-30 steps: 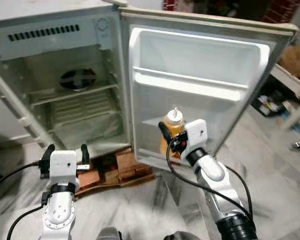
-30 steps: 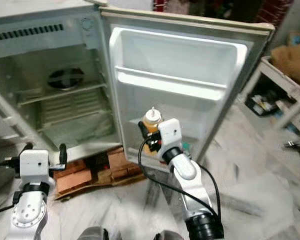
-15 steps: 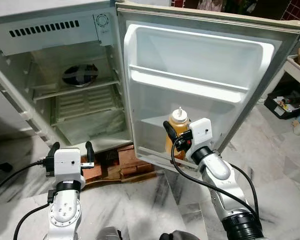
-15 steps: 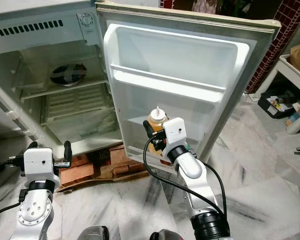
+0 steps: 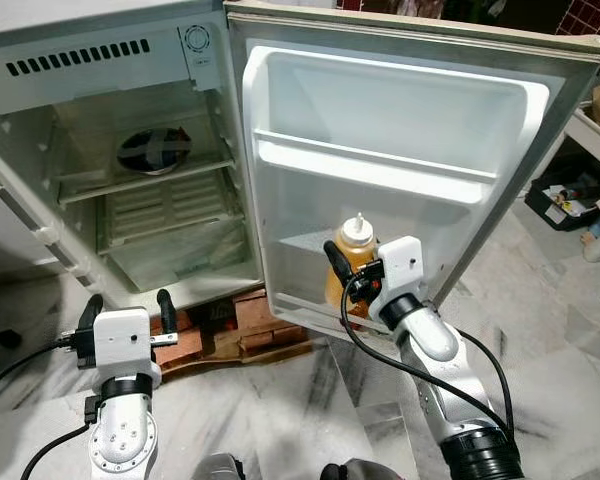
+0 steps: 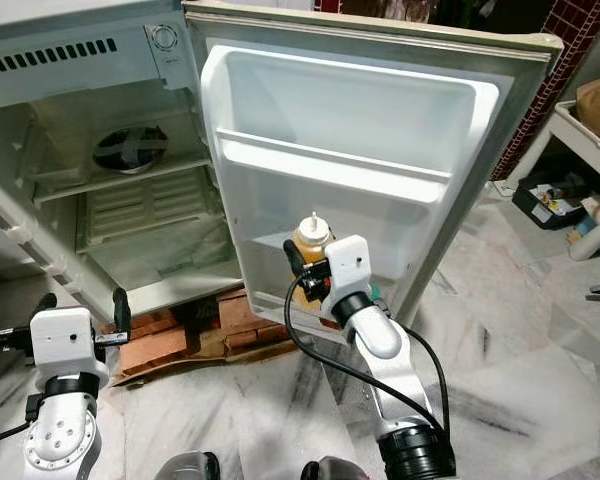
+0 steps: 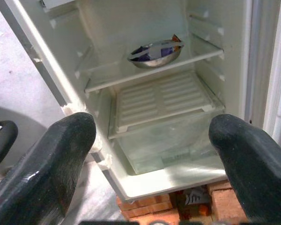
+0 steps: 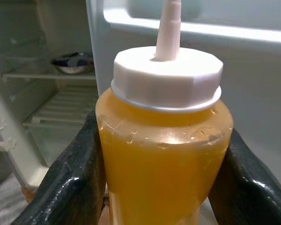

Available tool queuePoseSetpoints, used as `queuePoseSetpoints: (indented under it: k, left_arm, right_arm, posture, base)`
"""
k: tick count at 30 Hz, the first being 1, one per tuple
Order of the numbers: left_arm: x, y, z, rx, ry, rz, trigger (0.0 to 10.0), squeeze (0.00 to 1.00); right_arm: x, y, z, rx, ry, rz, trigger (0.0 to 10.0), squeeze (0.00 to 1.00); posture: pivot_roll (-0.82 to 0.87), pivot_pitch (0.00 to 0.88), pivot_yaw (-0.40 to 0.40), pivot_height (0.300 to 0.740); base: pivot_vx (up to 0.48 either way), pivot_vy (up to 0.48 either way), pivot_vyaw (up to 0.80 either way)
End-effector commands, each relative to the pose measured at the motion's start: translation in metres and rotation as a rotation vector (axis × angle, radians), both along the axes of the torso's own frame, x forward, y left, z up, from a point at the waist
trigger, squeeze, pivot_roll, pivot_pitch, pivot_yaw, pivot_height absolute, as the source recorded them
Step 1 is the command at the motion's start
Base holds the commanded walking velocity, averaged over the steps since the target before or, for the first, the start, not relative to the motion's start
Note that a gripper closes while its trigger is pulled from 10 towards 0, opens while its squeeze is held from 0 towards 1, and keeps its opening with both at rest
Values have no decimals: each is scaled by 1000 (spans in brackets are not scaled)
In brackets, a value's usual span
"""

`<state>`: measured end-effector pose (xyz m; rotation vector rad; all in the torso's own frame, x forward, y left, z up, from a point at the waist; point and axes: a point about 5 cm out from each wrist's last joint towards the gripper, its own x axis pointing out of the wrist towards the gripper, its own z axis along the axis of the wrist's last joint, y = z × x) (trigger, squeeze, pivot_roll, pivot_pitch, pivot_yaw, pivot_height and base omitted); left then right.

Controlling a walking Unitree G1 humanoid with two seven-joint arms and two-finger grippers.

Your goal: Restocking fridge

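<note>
Right wrist view shows you the right gripper (image 8: 161,164) closed on the orange sauce bottle (image 8: 164,154), which stands upright with its nozzle up. From the head camera, the bottle is at the lower door shelf (image 5: 305,243) of the open fridge door (image 5: 400,130), directly ahead of that arm. Your left gripper (image 5: 125,303) waits open and low, facing the fridge interior (image 7: 154,103).

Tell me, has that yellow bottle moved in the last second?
No. The yellow bottle, shut in the right gripper, sits at the same spot against the door's lower shelf.
</note>
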<state>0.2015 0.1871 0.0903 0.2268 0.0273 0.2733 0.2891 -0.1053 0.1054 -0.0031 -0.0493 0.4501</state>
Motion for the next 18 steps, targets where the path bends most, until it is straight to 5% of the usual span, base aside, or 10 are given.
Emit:
queuePoseSetpoints:
  k: [1, 18]
  left_arm:
    - [-2, 0, 1, 0, 6, -6, 10000, 0]
    - [3, -5, 4, -19, 3, -30, 10000, 0]
  right_arm:
    - [-1, 3, 3, 13, -8, 6, 10000, 0]
    - [0, 6, 4, 22, -4, 25, 10000, 0]
  posture:
    - [17, 134, 6, 740]
    - [15, 123, 4, 637]
  base:
    - [0, 0, 0]
    - [0, 0, 0]
